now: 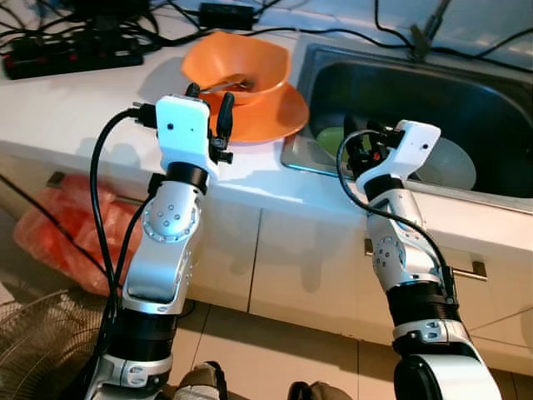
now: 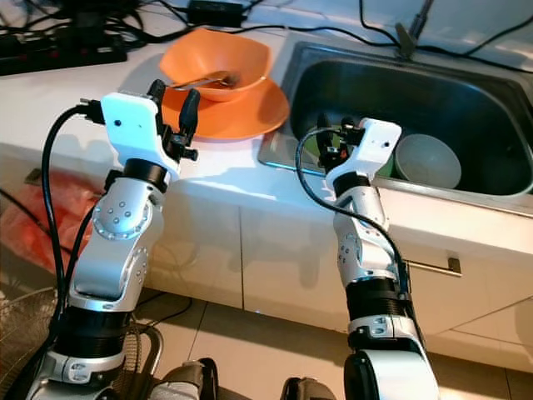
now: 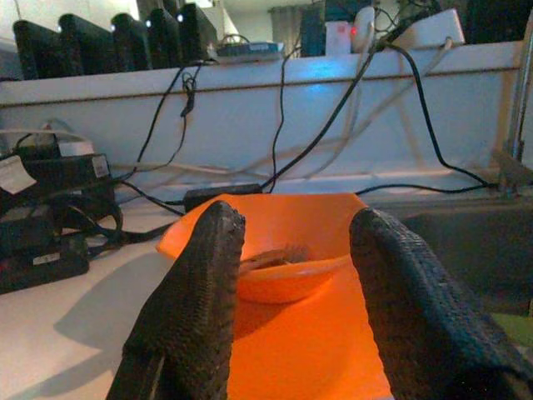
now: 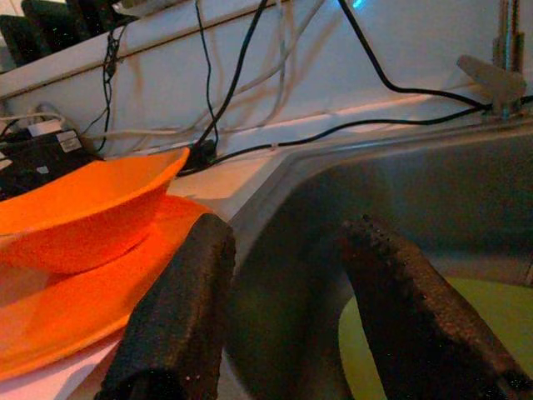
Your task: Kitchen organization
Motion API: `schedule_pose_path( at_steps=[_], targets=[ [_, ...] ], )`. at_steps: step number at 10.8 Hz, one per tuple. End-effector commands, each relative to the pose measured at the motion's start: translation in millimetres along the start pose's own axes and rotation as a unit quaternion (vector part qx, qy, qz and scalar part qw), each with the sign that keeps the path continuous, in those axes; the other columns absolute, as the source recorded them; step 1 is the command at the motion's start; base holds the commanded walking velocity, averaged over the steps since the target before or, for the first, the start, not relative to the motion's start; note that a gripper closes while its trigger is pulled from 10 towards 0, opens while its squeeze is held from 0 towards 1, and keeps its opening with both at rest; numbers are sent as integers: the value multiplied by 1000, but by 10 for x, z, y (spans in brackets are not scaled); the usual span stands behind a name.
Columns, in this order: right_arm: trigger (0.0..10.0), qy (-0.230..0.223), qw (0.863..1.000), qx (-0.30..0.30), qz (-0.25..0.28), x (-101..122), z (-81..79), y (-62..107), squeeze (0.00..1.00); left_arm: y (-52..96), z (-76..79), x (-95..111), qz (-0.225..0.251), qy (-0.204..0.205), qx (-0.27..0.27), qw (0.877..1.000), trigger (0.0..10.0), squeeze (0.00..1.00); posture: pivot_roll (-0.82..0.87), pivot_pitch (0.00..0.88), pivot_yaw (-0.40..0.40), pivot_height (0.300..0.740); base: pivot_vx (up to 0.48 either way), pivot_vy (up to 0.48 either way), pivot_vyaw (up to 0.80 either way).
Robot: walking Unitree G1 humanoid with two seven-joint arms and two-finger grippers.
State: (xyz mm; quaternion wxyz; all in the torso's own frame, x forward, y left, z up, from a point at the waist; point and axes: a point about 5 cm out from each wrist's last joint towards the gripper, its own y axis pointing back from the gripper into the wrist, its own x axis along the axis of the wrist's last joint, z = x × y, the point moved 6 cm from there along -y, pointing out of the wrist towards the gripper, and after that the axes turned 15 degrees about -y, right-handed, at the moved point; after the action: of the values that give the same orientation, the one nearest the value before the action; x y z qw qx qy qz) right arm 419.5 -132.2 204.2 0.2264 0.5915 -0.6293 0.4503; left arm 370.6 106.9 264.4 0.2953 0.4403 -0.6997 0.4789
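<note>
An orange bowl [image 1: 237, 62] with a metal utensil [image 1: 223, 84] in it sits on an orange plate [image 1: 275, 112] on the white counter, just left of the steel sink [image 1: 400, 92]. My left gripper [image 1: 208, 96] is open at the plate's near edge, its fingers [image 3: 200, 308] pointing at the bowl [image 3: 283, 225]. My right gripper [image 1: 360, 142] is open over the sink's near left corner, above a green plate [image 1: 331, 140]. A pale bowl [image 1: 454, 162] lies in the sink to the right of it. The green plate [image 4: 500, 325] shows past the right fingers.
A black power strip [image 1: 75, 54] and several cables run along the counter's back. The faucet [image 4: 500, 58] stands behind the sink. Below are white cabinet doors with a handle [image 1: 466, 267], a red plastic bag [image 1: 58, 233] and a fan [image 1: 42, 342] on the floor.
</note>
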Motion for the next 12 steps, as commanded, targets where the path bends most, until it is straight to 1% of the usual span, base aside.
schedule_pose_path(
  at_steps=[1, 3, 4, 5, 7, 8, 10, 11, 12],
  targets=[
    [10000, -2, 1000, -7, -3, -1, 48, 14, 0, 37, 3, 33, 9, -5, -1, 1000, 10000, 0, 87, 154, -67, 740, 0, 0, 0],
    [10000, -3, 1000, -6, -4, -10, 46, 12, 0, 64, -35, -70, -7, -5, 8, 1000, 10000, 0, 90, 151, -66, 740, 0, 0, 0],
    [10000, -4, 1000, -5, -5, -22, 40, 11, 0, 102, -52, -222, -29, -7, 13, 999, 10000, 0, 91, 151, -65, 740, 0, 0, 0],
    [10000, -5, 1000, -4, -5, -27, 33, 11, 0, 124, -55, -283, -38, -8, 14, 999, 10000, 0, 92, 149, -66, 740, 0, 0, 0],
    [10000, -8, 1000, -1, -1, -5, 15, 4, 0, 139, -78, -308, -41, -6, 19, 999, 10000, 0, 92, 151, -65, 740, 0, 0, 0],
    [10000, -7, 1000, 3, 2, 13, -9, -3, 0, 149, -140, -341, -45, -6, 35, 998, 10000, 0, 89, 149, -63, 740, 0, 0, 0],
    [10000, -7, 1000, 4, 2, 12, -8, -1, 0, 115, -202, -407, -52, -2, 47, 998, 10000, 0, 90, 144, -63, 740, 0, 0, 0],
    [10000, -8, 1000, 5, 2, 7, -18, -4, 0, 46, -214, -427, -55, 5, 49, 997, 10000, 0, 88, 140, -61, 740, 0, 0, 0],
    [10000, -8, 1000, 5, 2, 5, -21, -5, 0, 11, -211, -427, -53, 4, 49, 997, 10000, 0, 88, 137, -63, 740, 0, 0, 0]
  ],
)
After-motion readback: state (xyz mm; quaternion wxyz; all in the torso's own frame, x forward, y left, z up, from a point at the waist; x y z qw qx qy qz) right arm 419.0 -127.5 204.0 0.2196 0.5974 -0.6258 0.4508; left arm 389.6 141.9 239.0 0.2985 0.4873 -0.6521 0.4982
